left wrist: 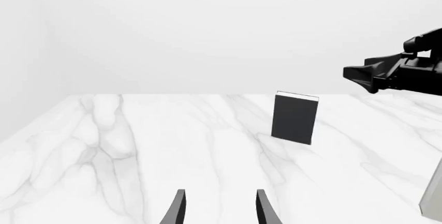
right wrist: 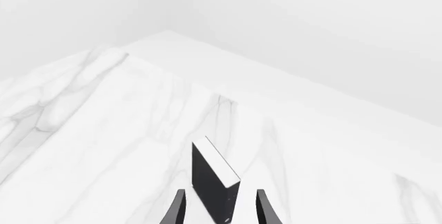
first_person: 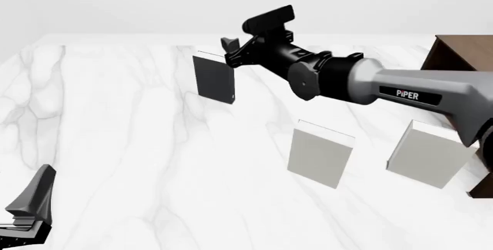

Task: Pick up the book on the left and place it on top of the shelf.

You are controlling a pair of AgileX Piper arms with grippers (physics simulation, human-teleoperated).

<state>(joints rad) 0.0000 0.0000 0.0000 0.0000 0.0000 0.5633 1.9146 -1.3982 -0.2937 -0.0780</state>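
The dark charcoal-black hardcover book with a white page edge (first_person: 214, 77) stands upright on the white marble surface (first_person: 131, 140). The right claw (first_person: 230, 52) is stretched far out across the surface and hangs just above the top of this book. In the right wrist view, the book (right wrist: 212, 180) sits right below the claw (right wrist: 218, 207), in line with the gap between the 2 black fingers (right wrist: 177, 208). The fingers are spread apart, 1 on each side of the book, and they are not squeezing it. I cannot tell if they touch it.

The left claw (first_person: 31, 201) is low and near the close edge of the surface, well apart from the book. In the left wrist view its 2 fingers (left wrist: 178, 208) are spread apart with nothing between them. The book (left wrist: 295, 118) is far ahead of that claw (left wrist: 218, 208).

2 light grey books (first_person: 321, 153) (first_person: 429, 153) stand upright behind the right claw, closer to the arm's base. The dark brown wooden shelf (first_person: 458, 56) is far off to the right of the right claw, at the edge of the front view.
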